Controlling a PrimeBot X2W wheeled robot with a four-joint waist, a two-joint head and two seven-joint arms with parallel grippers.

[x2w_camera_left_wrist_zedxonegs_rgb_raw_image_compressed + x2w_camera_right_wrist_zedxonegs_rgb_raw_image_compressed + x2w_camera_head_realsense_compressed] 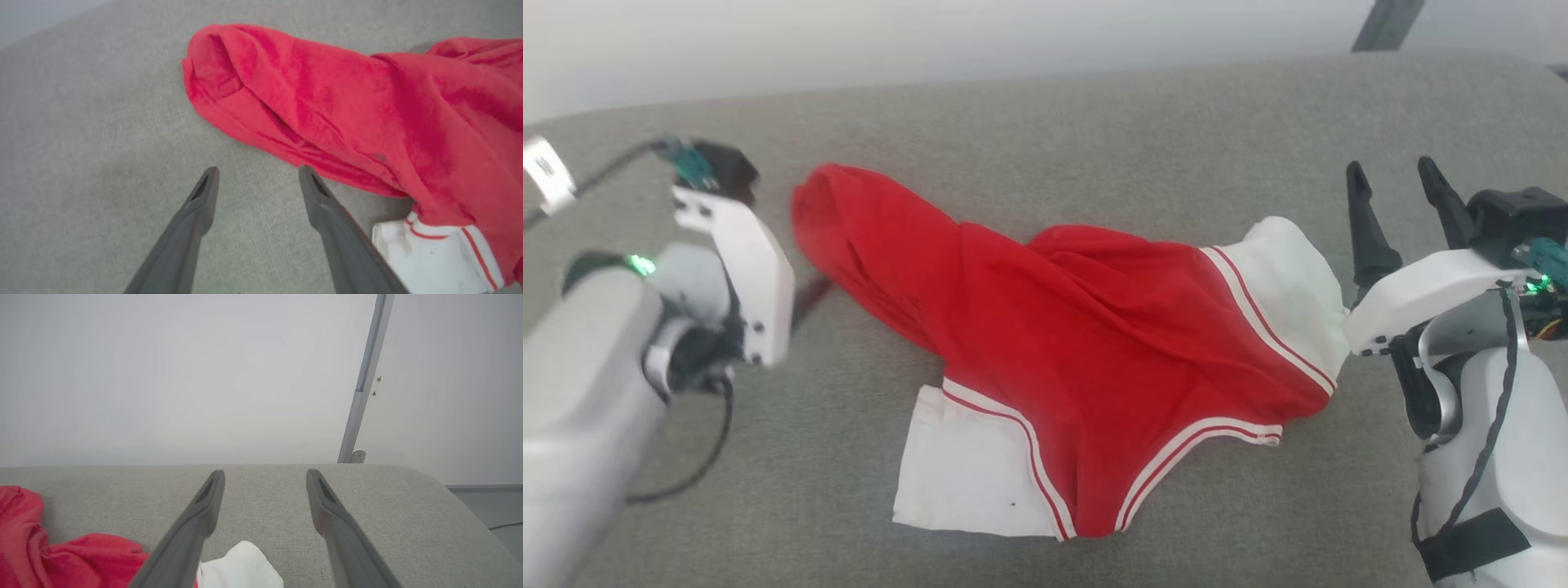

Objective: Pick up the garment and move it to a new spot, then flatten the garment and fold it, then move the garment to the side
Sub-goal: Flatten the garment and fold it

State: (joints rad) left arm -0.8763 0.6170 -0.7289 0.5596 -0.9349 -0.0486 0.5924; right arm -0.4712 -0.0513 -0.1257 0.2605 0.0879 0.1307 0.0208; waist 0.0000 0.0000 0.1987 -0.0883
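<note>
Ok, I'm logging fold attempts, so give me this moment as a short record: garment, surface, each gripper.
item: garment, red with white sleeves
state: rumpled, not flattened or folded
surface: grey cushion
left arm: left gripper open, empty, close beside the garment's red end
right arm: right gripper open, empty, next to the white sleeve

head: above, down | wrists: low, near | all share: garment (pixel 1094 351)
</note>
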